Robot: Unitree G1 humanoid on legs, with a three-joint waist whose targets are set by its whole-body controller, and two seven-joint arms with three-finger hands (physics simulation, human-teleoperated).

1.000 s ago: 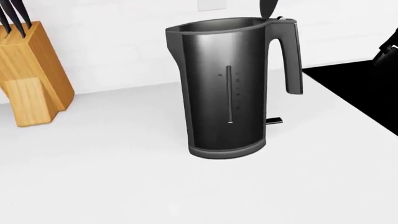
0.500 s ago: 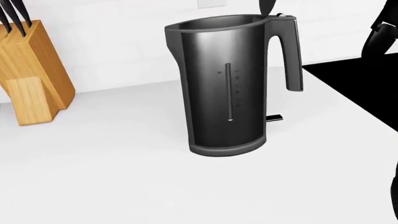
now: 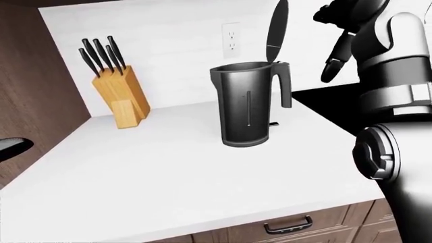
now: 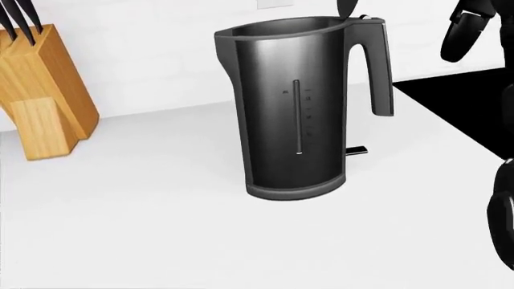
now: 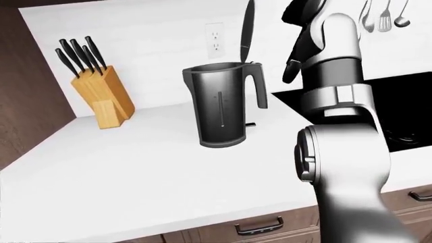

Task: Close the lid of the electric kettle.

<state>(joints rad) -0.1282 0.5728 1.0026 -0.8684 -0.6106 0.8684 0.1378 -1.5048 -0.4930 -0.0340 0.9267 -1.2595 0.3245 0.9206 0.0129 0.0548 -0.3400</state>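
The right hand's fingers [image 3: 336,55] hang loosely spread and point downward, holding nothing; they are raised beside the kettle, to its right in the left-eye view, and apart from it. The lid [image 3: 276,30] stands nearly upright on its hinge above the handle [image 3: 283,83], its long axis vertical, so it lies just left of the fingers at about their height. The right hand [image 5: 302,43] is clearly the nearer one; the left hand seems to show only at the far left edge of the left-eye view. The lid's outer face appears to be turned toward the fingers, so closing it looks to call for a push leftward and down over the open mouth. The kettle [image 4: 293,108] stands upright on the white bench [image 3: 168,167], well right of the knife block [image 3: 121,98], with the black stove [image 5: 398,101] to its right.
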